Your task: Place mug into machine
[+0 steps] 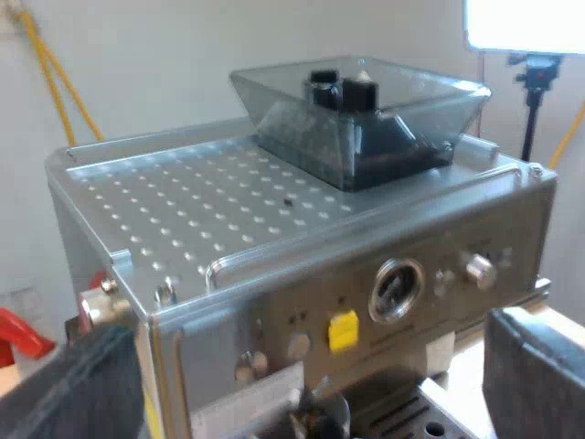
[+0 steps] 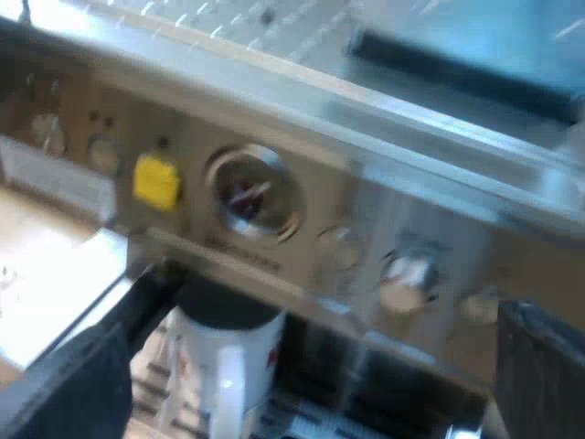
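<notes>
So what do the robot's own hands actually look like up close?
Each is a plain two-fingered clamp. The left gripper has two thick, blocky fingers, black to dark grey, with a matte, slightly rough surface. The right gripper has fingers that look the same. No markings or labels show on either.

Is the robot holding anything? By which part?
Nothing is held. The right gripper is open, clear of the mug under the machine; the left gripper is open and empty.
</notes>
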Action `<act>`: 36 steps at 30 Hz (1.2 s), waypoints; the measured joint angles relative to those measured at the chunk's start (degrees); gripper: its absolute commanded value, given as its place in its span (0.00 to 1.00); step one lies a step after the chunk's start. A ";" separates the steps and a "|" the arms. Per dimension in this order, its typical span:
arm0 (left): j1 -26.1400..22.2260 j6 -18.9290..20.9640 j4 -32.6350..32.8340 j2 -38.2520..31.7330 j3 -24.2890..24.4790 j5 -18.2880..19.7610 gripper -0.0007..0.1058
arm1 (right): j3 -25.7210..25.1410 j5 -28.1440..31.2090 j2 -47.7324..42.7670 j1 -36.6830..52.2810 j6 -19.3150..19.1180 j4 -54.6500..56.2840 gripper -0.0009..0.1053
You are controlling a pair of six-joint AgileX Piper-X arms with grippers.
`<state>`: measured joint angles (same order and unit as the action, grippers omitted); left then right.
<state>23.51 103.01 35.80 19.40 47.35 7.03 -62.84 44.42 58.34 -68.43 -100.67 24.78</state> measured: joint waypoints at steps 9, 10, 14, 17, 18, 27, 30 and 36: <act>-14.11 1.80 2.17 12.87 9.54 3.18 0.73 | 0.00 -9.71 -16.55 25.24 -1.29 12.58 0.78; -16.54 1.91 2.99 13.14 9.82 4.47 0.73 | 0.00 -12.03 -17.27 28.71 -1.29 13.71 0.78; -20.98 1.88 4.61 13.24 9.83 5.29 0.73 | 0.00 -21.14 -18.01 41.22 -1.16 17.94 0.78; -21.43 1.27 6.24 12.76 10.00 5.31 0.73 | 0.11 -29.87 -17.86 51.09 -0.92 20.67 0.78; -21.43 1.21 7.16 12.24 9.97 5.31 0.73 | 0.37 -32.65 -17.88 55.28 -0.92 21.08 0.78; -21.43 1.15 12.91 5.26 9.97 2.66 0.73 | 0.81 -39.38 -21.83 72.69 -0.92 22.79 0.78; -21.43 0.80 16.72 1.18 9.97 1.01 0.73 | 0.81 -40.76 -30.10 72.79 -2.19 25.24 0.78; -21.43 0.54 21.85 -6.94 9.97 -4.90 0.73 | 1.53 -41.38 -40.01 69.52 -3.73 28.09 0.78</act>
<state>2.08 103.55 57.65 12.46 57.32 2.13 -61.31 3.04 18.34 1.09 -104.41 52.87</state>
